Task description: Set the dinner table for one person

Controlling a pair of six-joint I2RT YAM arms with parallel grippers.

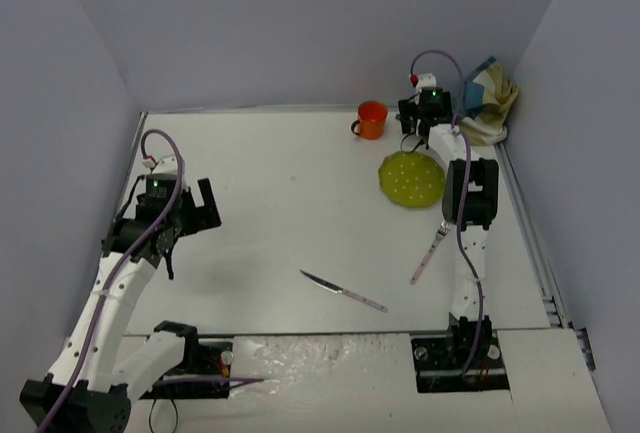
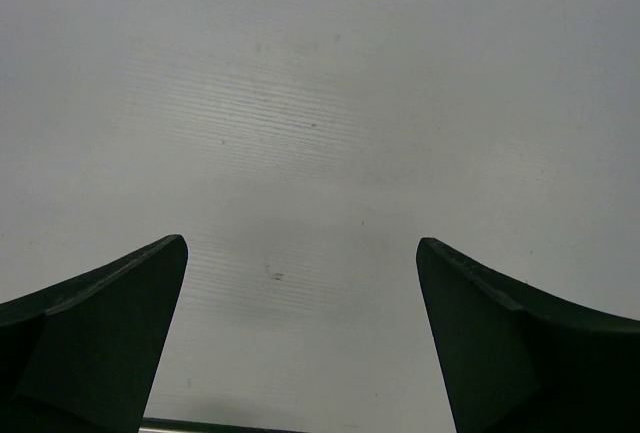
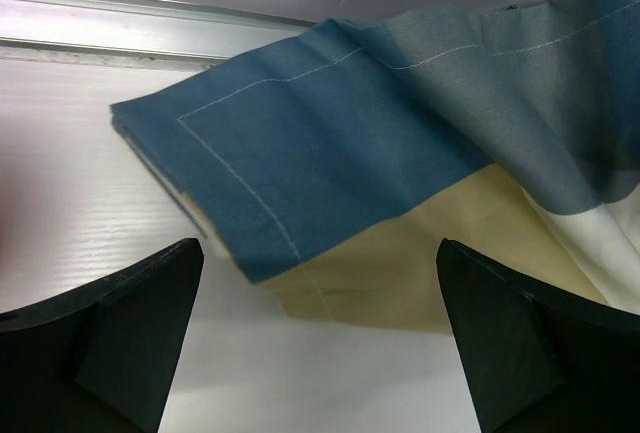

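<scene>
The white dinner table (image 1: 270, 203) carries a yellow-green plate (image 1: 411, 178), an orange cup (image 1: 371, 119), a knife (image 1: 343, 291) with a pink handle and a fork (image 1: 429, 253). A crumpled blue-and-tan cloth placemat (image 1: 488, 99) lies in the far right corner. My right gripper (image 1: 415, 133) hovers open near that corner; in the right wrist view the placemat (image 3: 380, 183) lies just ahead of its spread fingers (image 3: 130, 323), apart from them. My left gripper (image 1: 190, 208) is open over bare tabletop (image 2: 320, 133) at the left, nothing between its fingers (image 2: 100, 343).
Grey walls close the table in on three sides. A metal rail (image 1: 535, 243) runs along the right edge, and another rail (image 3: 150, 23) runs behind the placemat. Both arm bases (image 1: 460, 353) sit at the near edge.
</scene>
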